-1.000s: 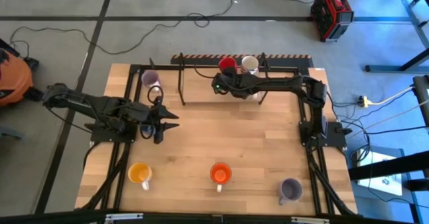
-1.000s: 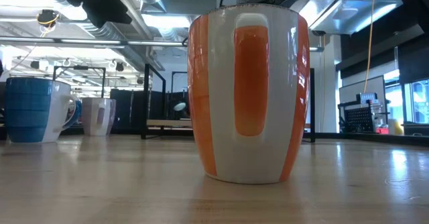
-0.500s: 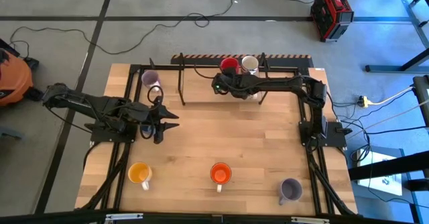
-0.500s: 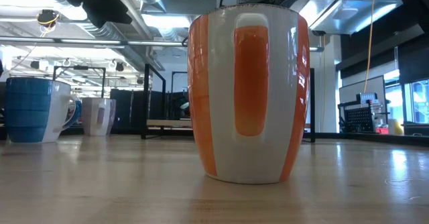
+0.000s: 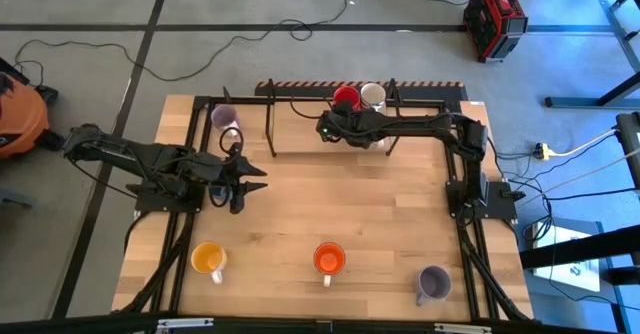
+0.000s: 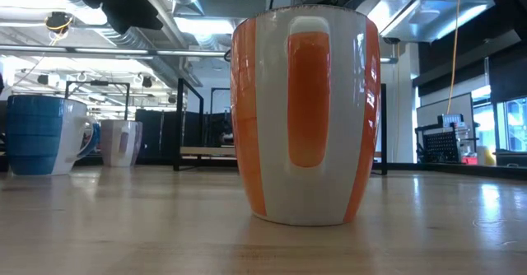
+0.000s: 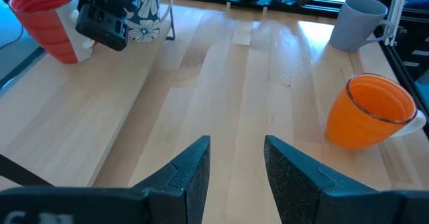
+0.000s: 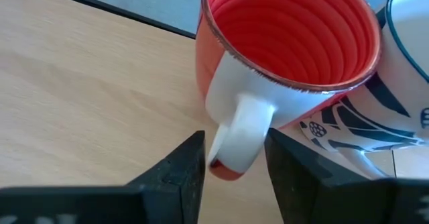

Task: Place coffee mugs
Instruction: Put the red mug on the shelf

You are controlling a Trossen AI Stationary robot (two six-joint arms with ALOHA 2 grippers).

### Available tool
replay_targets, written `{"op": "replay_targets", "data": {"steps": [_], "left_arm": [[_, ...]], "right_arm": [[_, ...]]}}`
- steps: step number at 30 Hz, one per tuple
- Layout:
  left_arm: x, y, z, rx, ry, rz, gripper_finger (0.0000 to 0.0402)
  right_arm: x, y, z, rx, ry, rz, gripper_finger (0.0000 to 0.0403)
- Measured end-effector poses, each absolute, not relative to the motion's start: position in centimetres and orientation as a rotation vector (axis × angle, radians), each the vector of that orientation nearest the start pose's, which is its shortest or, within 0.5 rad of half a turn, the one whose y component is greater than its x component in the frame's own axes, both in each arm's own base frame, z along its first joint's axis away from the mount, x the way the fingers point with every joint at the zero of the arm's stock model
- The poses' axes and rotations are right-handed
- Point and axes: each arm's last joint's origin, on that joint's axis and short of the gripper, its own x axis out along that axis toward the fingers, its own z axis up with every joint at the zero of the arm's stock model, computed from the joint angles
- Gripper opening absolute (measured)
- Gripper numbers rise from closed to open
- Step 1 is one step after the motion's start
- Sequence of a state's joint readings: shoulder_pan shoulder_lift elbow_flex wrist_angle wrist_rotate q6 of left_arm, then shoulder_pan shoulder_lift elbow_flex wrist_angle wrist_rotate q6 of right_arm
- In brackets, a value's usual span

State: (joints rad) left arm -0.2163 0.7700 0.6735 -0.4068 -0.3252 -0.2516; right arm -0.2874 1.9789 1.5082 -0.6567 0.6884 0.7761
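Note:
My right gripper [image 5: 327,126] reaches to the table's far edge, part open at the red mug [image 5: 346,97], which stands right beside a white mug with a blue pattern [image 5: 373,96]. My left gripper [image 5: 240,181] hovers open over the table's left half, holding nothing. A lilac mug [image 5: 225,117] stands far left. Along the near edge stand a yellow-orange mug [image 5: 207,259], an orange mug [image 5: 329,259] and a second lilac mug [image 5: 432,283]. The low view shows the orange mug [image 6: 305,114] close up and a blue mug [image 6: 37,135] to its left. My right gripper has the red mug's white handle [image 8: 238,133] between its two fingers [image 8: 184,163], coming slanted down from the table's near side. The mug is upright, and its right side is against the white patterned mug [image 8: 402,70]. Whether its base is on the table, I cannot tell.
A black frame with upright posts [image 5: 268,129] runs along the table's far and side edges, close to the red and white mugs. The middle of the wooden table [image 5: 350,204] is bare. A red case [image 5: 495,16] and cables lie on the floor beyond.
My right gripper has shifted a little toward the table's right edge, and the red mug has moved with it, closer to the white patterned mug.

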Motion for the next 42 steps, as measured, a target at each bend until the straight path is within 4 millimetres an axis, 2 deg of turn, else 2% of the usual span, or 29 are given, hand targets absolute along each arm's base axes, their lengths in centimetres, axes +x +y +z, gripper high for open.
{"op": "replay_targets", "data": {"steps": [6,16,21,28,31,37,42], "left_arm": [[16.2,-2.6,27.7,-0.112,0.468,0.166,0.0135],[16.2,-2.6,27.8,-0.112,0.468,0.167,0.0135],[16.2,-2.6,27.8,-0.112,0.468,0.167,0.0135],[16.2,-2.6,27.7,-0.111,0.468,0.166,0.0135],[16.2,-2.6,27.7,-0.111,0.468,0.167,0.0135],[16.2,-2.6,27.7,-0.111,0.468,0.166,0.0135],[16.2,-2.6,27.7,-0.111,0.468,0.166,0.0135]], "right_arm": [[38.8,-13.4,21.0,0.386,0.744,-1.231,0.0142],[39.6,-13.7,24.5,0.313,0.751,-1.189,0.0142],[39.5,-13.6,25.2,0.32,0.787,-1.169,0.0142],[40.8,-13.8,26.7,0.274,0.725,-1.035,0.0142],[41.1,-14.1,26.5,0.249,0.737,-1.002,0.0142],[41.3,-15.0,24.2,0.231,0.844,-0.959,0.0142],[41.2,-15.3,23.3,0.218,0.897,-0.967,0.0142]]}}
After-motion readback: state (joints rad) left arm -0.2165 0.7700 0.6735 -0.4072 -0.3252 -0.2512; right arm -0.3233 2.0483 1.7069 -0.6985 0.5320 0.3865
